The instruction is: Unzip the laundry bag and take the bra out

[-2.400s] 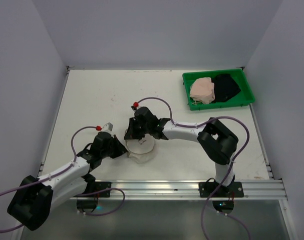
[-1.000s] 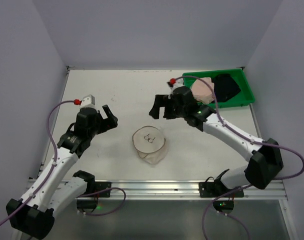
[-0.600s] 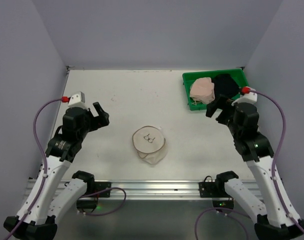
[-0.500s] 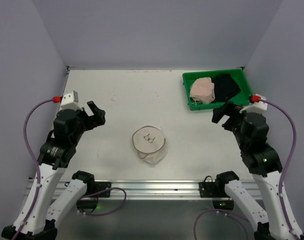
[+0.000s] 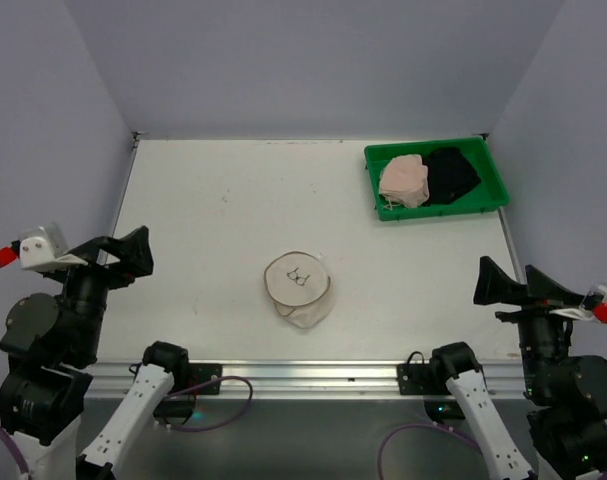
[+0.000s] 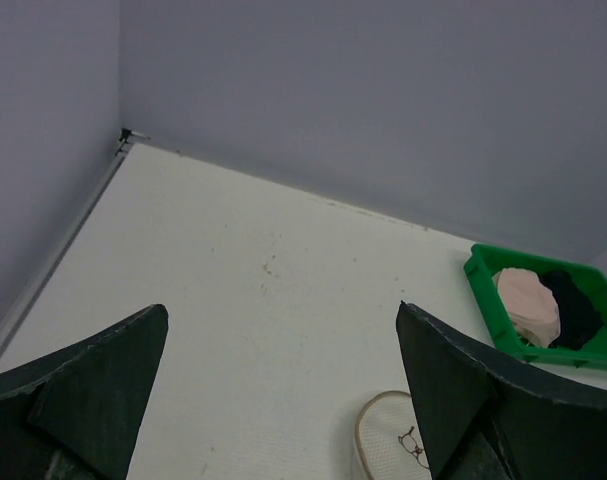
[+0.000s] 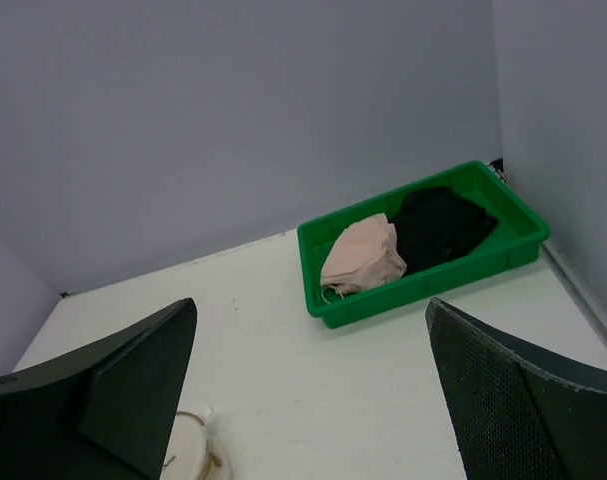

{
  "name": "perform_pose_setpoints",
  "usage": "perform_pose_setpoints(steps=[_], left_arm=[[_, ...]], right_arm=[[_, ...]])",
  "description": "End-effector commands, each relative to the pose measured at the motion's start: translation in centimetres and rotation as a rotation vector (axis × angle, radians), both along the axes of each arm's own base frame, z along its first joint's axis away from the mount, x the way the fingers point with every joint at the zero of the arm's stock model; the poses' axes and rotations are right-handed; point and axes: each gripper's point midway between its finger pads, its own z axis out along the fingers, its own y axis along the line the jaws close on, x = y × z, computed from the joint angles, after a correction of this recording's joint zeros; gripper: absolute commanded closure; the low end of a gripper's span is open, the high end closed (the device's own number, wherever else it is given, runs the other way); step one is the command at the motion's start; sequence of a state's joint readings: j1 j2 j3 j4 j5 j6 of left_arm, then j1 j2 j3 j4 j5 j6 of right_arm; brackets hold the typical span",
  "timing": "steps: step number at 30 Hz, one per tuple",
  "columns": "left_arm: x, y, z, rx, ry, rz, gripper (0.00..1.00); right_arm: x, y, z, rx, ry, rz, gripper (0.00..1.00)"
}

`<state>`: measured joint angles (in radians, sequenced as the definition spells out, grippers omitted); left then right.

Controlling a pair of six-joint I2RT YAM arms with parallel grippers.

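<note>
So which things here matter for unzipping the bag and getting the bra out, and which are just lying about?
For the job: laundry bag, left claw, right claw, both open.
Lying about: green tray, pink garment and black garment in it.

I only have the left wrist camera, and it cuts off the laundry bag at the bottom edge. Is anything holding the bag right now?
Observer: No. In the top view the laundry bag lies alone on the table. The left gripper and right gripper are both far from it.
Operator: Is the right one ready to grasp?
Observer: Its jaws are wide open, and it sits over the near right edge, close to its base.
Operator: Which way is the bag facing?
Observer: Its round face with the bra pictogram points up. I cannot make out the zip.
</note>
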<state>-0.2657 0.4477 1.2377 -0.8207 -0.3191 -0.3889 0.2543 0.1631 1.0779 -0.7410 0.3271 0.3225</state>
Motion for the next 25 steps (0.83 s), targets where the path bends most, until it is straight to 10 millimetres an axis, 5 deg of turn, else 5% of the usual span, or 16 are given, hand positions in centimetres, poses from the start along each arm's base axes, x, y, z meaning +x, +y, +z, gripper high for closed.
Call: perform_pose_setpoints(steps=[1,8,25], left_arm=[[-3.0,2.3,1.9,0.056,-0.078,0.069,0.00],[-4.2,3.2,2.3,0.025,-0.117,0.105,0.00],[-2.2,1.6,0.2,0.000,-0.064,0.056,0.00]], right_arm=[[-1.1,-0.4,0.8,-0.062,-0.044,-0.003,0.01],[-1.7,-0.2,1.5,-0.052,-0.099,0.012,0.01],[-2.0,0.5,2.2,-0.040,-0.139,0.055,0.01]])
